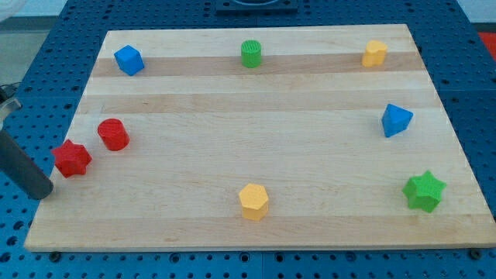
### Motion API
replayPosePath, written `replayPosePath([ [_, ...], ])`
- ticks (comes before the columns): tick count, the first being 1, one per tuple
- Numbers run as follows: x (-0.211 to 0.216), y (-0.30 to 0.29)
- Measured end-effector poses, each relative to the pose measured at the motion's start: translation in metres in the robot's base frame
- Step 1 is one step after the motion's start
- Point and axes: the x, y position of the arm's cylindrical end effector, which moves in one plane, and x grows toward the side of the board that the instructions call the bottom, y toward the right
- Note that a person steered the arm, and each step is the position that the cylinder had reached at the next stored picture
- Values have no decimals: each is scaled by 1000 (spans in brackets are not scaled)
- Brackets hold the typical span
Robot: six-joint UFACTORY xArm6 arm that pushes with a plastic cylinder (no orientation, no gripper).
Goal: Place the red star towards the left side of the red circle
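My tip [43, 191], a bare rod end with nothing to open or close, rests at the board's left edge, just lower-left of the red star [72, 159]. The star, no long axis discernible, sits just lower-left of the red circle [113, 134], nearly touching it.

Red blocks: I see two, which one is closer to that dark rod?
The red star, near the board's left edge. My tip sits just to its lower left, while the red circle lies farther off, up and to the star's right.
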Motion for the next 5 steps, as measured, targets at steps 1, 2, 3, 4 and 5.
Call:
replayPosePath([
  [1,-3,0],
  [2,-13,0],
  [3,-20,0],
  [4,-32,10],
  [5,-81,31],
])
